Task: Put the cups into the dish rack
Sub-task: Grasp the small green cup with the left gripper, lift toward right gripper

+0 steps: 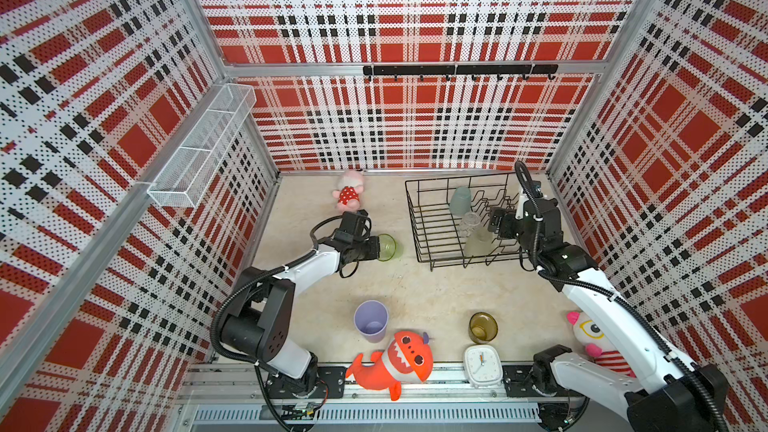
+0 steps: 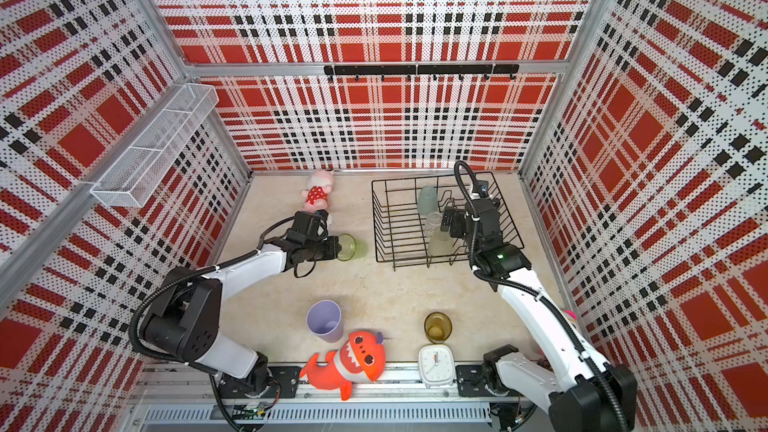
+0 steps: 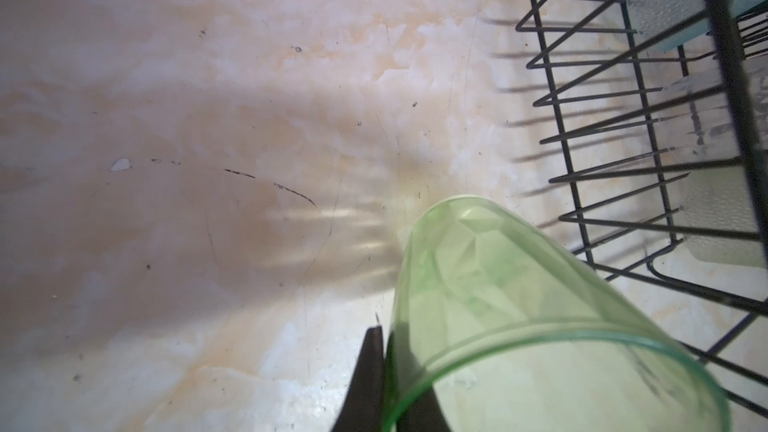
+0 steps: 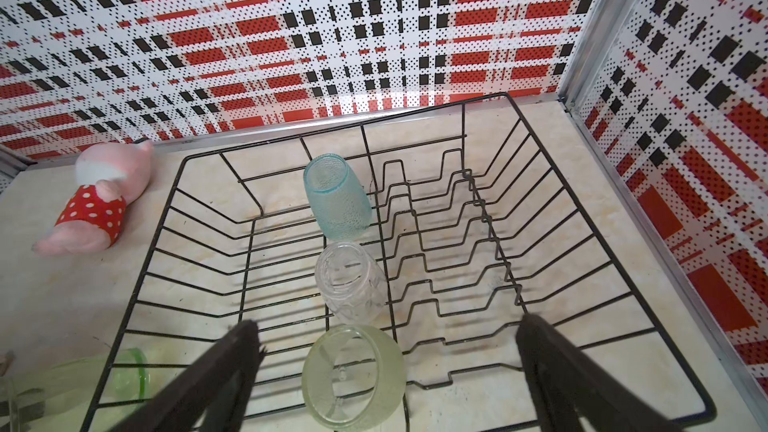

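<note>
Your L gripper (image 1: pixel 376 248) is clamped on the rim wall of the translucent green plastic cup (image 1: pixel 387 247). In the L wrist view one dark finger (image 3: pixel 368 376) sits outside the wall and the other inside. The cup lies sideways, mouth toward the gripper, base pointing right at the large black wire dish rack (image 1: pixel 411 222). It's just left of the rack, outside it. Can't tell if it's clear of the table.

Your R gripper (image 4: pixel 388 323) hangs over the rack's near half w/ jaws spread wide, holding nothing.

3 cups are in the rack in a far-to-near row, just left of the divider prongs:
- pale teal textured tumbler (image 4: pixel 337 201), farthest
- small clear glass tumbler (image 4: pixel 351 284), middle
- frosted yellow-green tumbler (image 4: pixel 353 376), nearest

On the table, near side, both upright and well apart:
- opaque lilac cup (image 1: pixel 371 321), touching the orange shark plush (image 1: pixel 395 363)
- short amber glass (image 1: pixel 483 327), w/ the white square clock (image 1: pixel 482 365) just beside it
</note>
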